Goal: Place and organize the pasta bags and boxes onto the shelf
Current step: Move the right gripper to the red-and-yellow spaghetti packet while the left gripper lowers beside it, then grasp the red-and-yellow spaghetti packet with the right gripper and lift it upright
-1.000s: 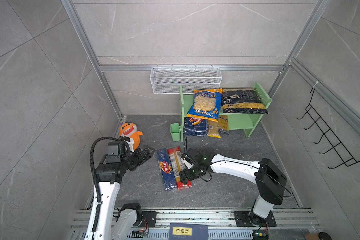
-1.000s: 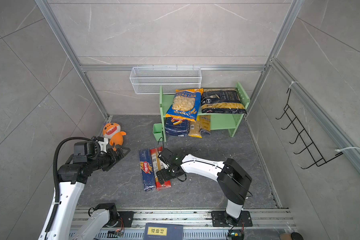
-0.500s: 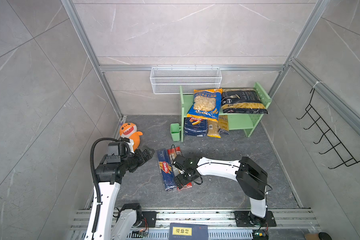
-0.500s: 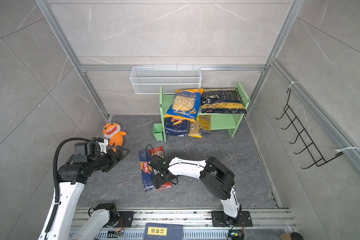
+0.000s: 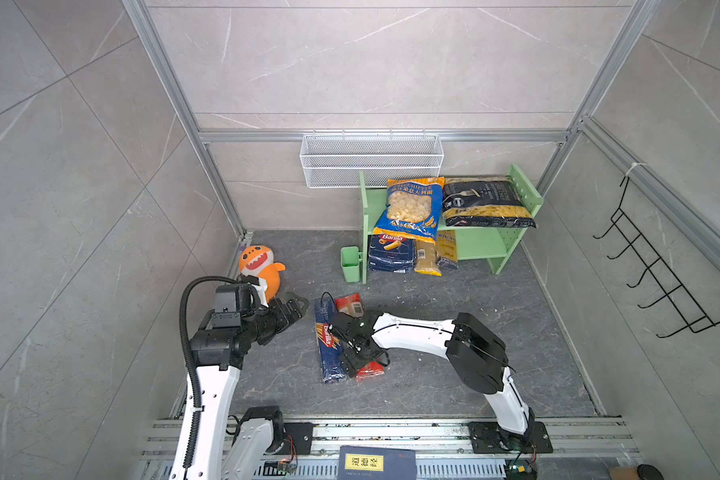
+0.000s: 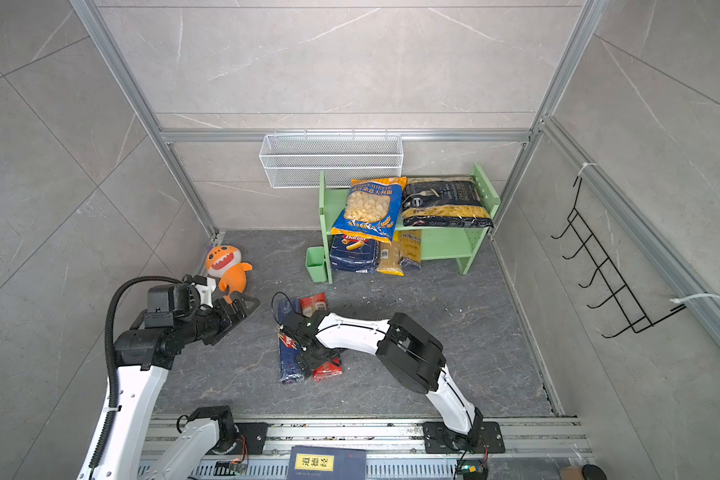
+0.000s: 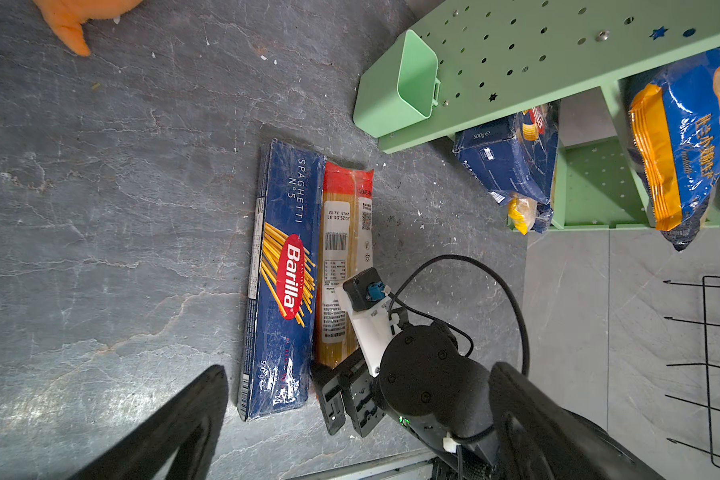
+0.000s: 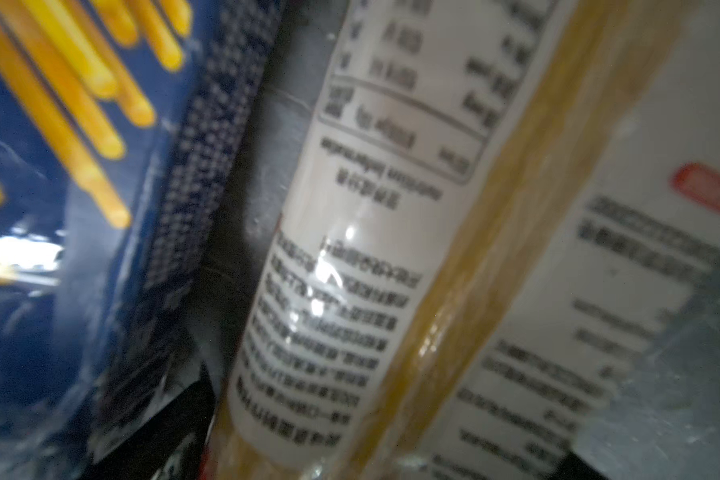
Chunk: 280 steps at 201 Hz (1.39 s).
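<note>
A long blue Barilla spaghetti box (image 5: 329,340) (image 7: 281,282) and a red spaghetti bag (image 5: 350,302) (image 7: 346,232) lie side by side on the floor. My right gripper (image 5: 356,361) (image 8: 375,440) is open and pressed low over the red bag's near end, its label filling the right wrist view. My left gripper (image 5: 294,307) (image 7: 360,370) hangs open and empty to the left of the box. The green shelf (image 5: 474,245) carries the orecchiette bag (image 5: 412,208) and penne bag (image 5: 485,203) on top. The rigatoni box (image 5: 391,253) and two slim spaghetti packs (image 5: 427,259) sit below.
An orange plush toy (image 5: 258,266) lies by the left wall behind my left arm. A small green cup (image 5: 350,264) hangs on the shelf's side. A white wire basket (image 5: 371,160) is on the back wall, a black hook rack (image 5: 661,270) on the right wall.
My right arm lowered its gripper over the red bag's near end. The left arm has not moved.
</note>
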{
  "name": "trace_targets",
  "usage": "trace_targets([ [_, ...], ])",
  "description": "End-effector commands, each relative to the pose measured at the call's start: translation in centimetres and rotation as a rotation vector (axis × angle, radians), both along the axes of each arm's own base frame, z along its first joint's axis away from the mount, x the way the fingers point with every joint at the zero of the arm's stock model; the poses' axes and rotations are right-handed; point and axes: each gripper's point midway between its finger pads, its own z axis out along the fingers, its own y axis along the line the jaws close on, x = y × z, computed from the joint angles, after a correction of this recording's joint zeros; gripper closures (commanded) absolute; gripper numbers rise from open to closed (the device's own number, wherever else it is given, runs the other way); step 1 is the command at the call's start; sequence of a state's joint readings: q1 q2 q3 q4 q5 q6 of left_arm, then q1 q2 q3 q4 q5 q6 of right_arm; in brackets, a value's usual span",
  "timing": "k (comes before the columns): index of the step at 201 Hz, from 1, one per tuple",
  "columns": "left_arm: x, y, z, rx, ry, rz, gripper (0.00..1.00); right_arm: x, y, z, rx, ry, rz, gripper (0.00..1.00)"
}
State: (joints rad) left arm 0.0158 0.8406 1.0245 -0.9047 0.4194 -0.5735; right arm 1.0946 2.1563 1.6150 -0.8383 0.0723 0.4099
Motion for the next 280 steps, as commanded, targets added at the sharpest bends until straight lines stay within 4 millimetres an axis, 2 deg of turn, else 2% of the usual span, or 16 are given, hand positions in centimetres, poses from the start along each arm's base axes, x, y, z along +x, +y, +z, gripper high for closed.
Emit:
trace_targets([
  [1, 0.5, 0.3, 1.3, 0.012, -0.043, 0.007, 0.0, -0.9, -3.6, -3.3, -0.185, 0.016, 0.005, 0.03],
  [14, 0.7, 0.3, 1.3, 0.013, -0.042, 0.007, 0.0, -1.7, -4.9, -4.0, -0.216, 0.035, -0.009, 0.11],
  [26, 0.9, 0.3, 1.3, 0.011, -0.04, 0.006, 0.0, -2.6, -6.0, -4.6, -0.219, 0.069, -0.022, 0.28],
  [35, 1.1, 0.3, 1.3, 0.009, -0.041, 0.007, 0.0, -3.3, -6.7, -4.8, -0.209, 0.088, -0.034, 0.45],
  [50, 1.6, 0.1, 1.5, 0.001, -0.043, 0.005, 0.0, -4.3, -7.3, -4.7, -0.15, 0.131, -0.065, 0.61],
  [67, 2.4, 0.0, 1.8, -0.009, -0.048, 0.004, 0.0, -4.9, -7.5, -3.6, -0.042, 0.157, -0.08, 0.69],
  [92, 3.8, -0.2, 2.3, -0.03, -0.058, 0.0, 0.0, -5.1, -7.7, -0.7, 0.127, 0.178, -0.075, 0.8],
  [109, 5.0, -0.4, 2.7, -0.049, -0.067, -0.007, 0.0, -5.1, -8.2, 1.3, 0.242, 0.204, -0.084, 0.82],
  [159, 8.5, -0.8, 3.4, -0.081, -0.085, -0.021, 0.0, -3.5, -10.0, 8.2, 0.617, 0.229, -0.166, 0.87],
  [211, 11.6, -2.0, 3.6, -0.098, -0.092, -0.056, 0.0, -4.0, -12.2, 12.7, 0.765, 0.232, -0.184, 0.89],
  [243, 12.6, -4.6, 2.9, -0.066, -0.082, -0.129, 0.0, -5.1, -14.1, 14.1, 0.766, 0.228, -0.197, 0.89],
  [280, 12.6, -9.0, 2.0, -0.028, -0.081, -0.251, 0.0, -5.4, -16.7, 15.9, 0.791, 0.204, -0.26, 0.89],
])
